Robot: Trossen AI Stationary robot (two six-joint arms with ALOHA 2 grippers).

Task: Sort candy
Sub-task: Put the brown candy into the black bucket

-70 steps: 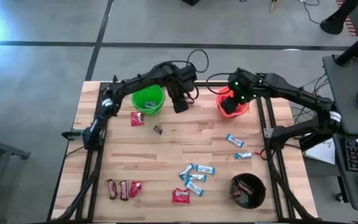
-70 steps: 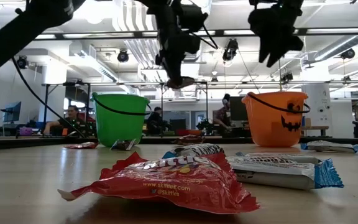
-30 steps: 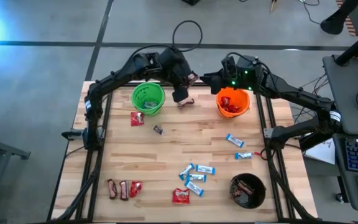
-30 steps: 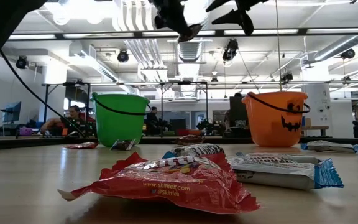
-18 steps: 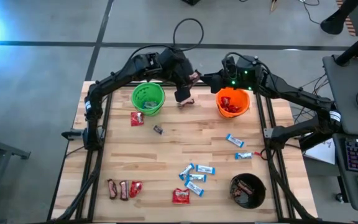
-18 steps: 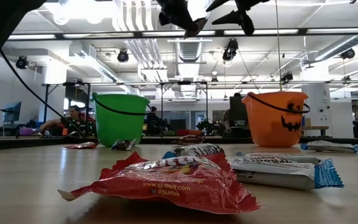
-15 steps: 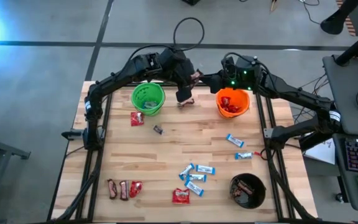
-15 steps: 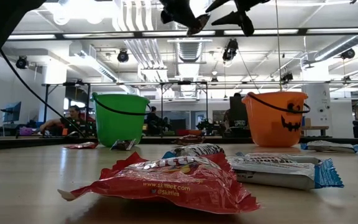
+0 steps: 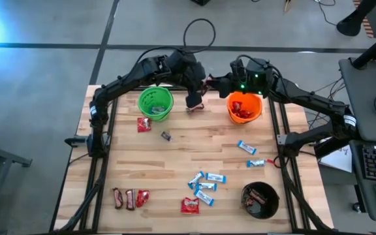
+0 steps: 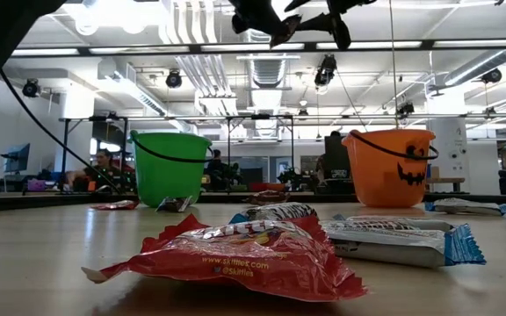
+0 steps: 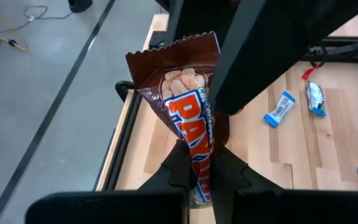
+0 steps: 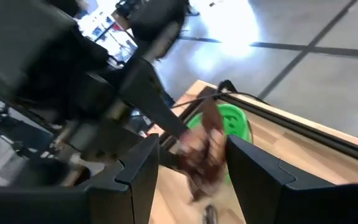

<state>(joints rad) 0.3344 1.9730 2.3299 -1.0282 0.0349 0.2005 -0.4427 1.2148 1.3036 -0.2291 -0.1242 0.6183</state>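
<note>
- Candy lay scattered across the wooden table (image 9: 175, 163) in the high view, while one dark brown bar (image 11: 191, 118) with an orange-and-white label was pinched, raised above the table, between the fingers of the left gripper (image 11: 199, 163).
- In the high view that left gripper (image 9: 204, 81) sat at the upper centre of the frame, between the green bucket (image 9: 155, 103) and the orange bucket (image 9: 243, 108).
- The right gripper (image 9: 215, 81) faced it from just beside, its fingers spread to either side of the brown bar (image 12: 204, 149) in the right wrist view; whether they touched the wrapper could not be told.
- Light-blue-and-white bars (image 9: 204, 186) were clustered at lower centre, with two more (image 9: 247, 147) at right of centre.
- A red packet (image 9: 189, 206) lay below the cluster, another (image 9: 143, 124) just under the green bucket, and a small dark sweet (image 9: 166, 136) near it.
- Dark brown bars (image 9: 123, 198) and a red packet rested at lower left.
- A black bucket (image 9: 260, 201) at lower right held brown bars; the orange bucket held red packets.
</note>
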